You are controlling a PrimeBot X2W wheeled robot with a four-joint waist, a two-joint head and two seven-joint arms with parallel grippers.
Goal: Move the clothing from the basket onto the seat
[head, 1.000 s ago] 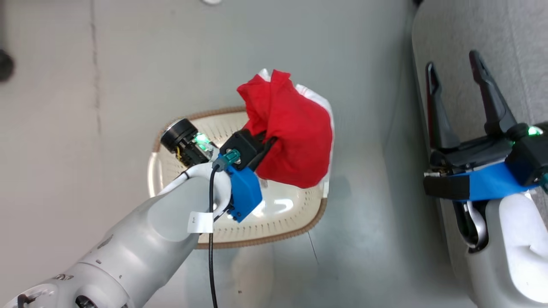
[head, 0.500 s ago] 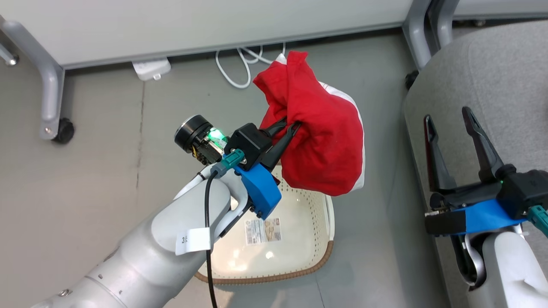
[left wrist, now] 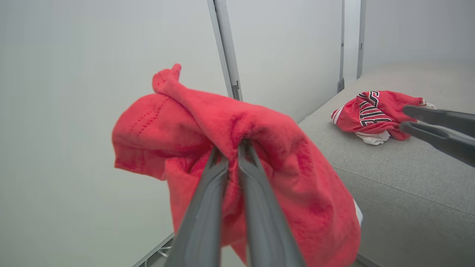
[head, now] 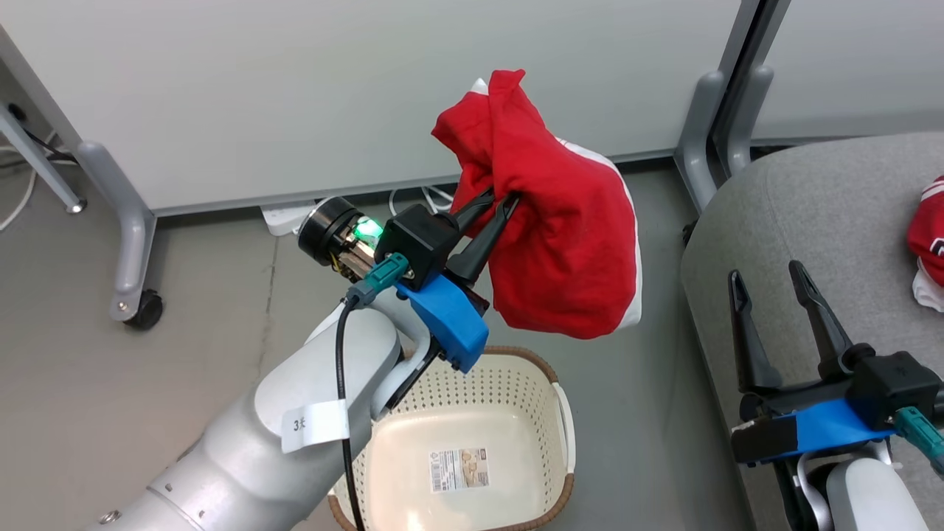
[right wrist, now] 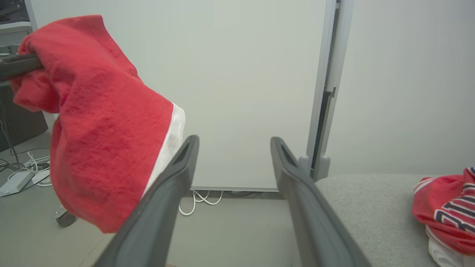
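Left jaws are clenched on a bunched fold of the plain red garment (head: 560,243), and it hangs in the air at twelve o'clock of the basket (head: 509,383) in the head view, clear of the rim. What shows of the basket's floor carries a paper label (head: 459,469) and no cloth. The left arm (head: 310,398) hides part of it. At three o'clock sits the grey seat (head: 811,214), with the striped jersey (left wrist: 371,111) lying on it, well in from the edge. Right jaws are spread wide and gripping nothing, poised over the seat's near edge.

This reads as the carry. To do it well, swing toward three o'clock with the bundle high enough that its trailing hem clears the seat's rounded edge. Get well in over the cushion and lower until cloth rests on fabric, and only then let go. Mind the right jaws, which look to stand in the path. Aim beside the jersey, not at the rim where the garment could slide off.

The garment is soft red cloth crumpled into a sack shape, with a white band along its lower edge and a twisted tip poking up at twelve o'clock. It is pinched by one thin fold, so the bulk hangs free and may sway.
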